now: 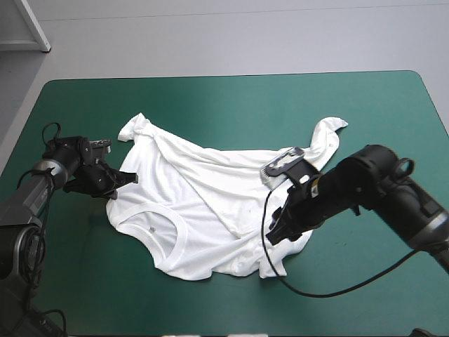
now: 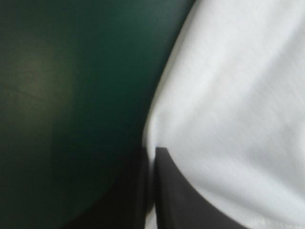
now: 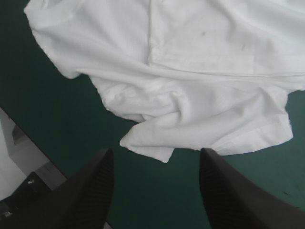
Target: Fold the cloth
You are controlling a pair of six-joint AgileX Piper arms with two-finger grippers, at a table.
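right gripper [image 3: 156,151] spread | t-shirt [image 3: 190,71] rumpled just ahead | teal-green cover [image 3: 52,114]

Lab-like workspace, teal-green covered table [image 1: 210,98], plain grey floor [image 1: 245,42]

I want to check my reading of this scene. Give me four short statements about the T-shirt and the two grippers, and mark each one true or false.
1. The left gripper is shut on the edge of the T-shirt. True.
2. The right gripper is also shut on the T-shirt. False: its fingers stand apart, with a corner of the shirt just ahead of them.
3. The T-shirt is a neat folded bundle. False: it lies spread out and wrinkled.
4. The T-shirt rests on the teal-green cover. True.
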